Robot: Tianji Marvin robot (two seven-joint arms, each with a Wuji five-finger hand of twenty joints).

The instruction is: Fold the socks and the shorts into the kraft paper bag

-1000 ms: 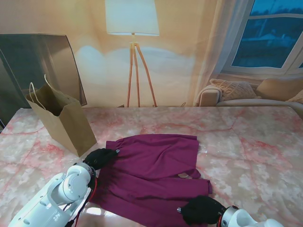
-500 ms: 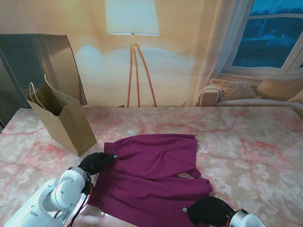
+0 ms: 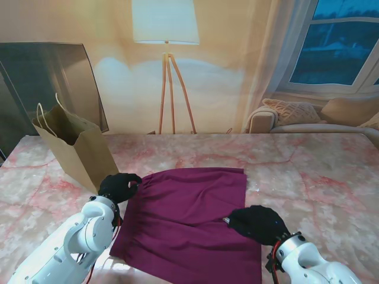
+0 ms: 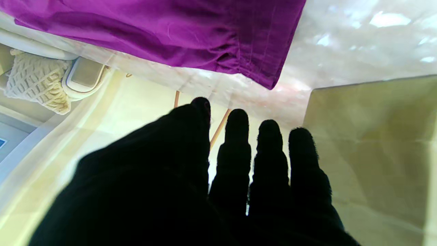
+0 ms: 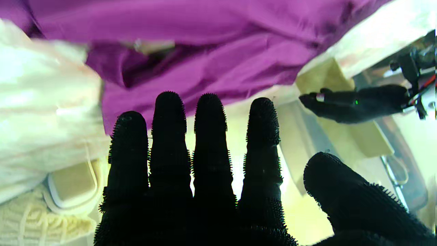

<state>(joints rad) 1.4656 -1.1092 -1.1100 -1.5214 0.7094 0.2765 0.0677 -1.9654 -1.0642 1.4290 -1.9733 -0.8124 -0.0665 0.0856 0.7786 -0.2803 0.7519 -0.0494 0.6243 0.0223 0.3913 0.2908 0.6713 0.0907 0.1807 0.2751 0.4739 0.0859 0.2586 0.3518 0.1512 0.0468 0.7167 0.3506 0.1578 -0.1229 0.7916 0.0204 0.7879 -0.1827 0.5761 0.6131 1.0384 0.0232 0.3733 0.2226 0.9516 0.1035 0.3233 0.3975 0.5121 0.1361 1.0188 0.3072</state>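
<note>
Nearest me, my right robot hand [image 3: 258, 222] hovers flat, fingers extended and empty, over the right side of the purple shorts [image 3: 189, 222] spread on the marble surface [image 3: 320, 177]. My left robot hand [image 3: 118, 187], fingers straight and holding nothing, sits at their far-left corner. Just beyond it stands the kraft paper bag [image 3: 80, 151].

Left hand [image 3: 119, 187] and right hand [image 3: 256, 222] both open, fingers [image 5: 210, 143] extended, palms down, arms reaching forward.

No legible text, label, brand, number or sign appears in any view. The kraft paper bag [image 3: 83, 155] shows plain, unprinted faces.
</note>
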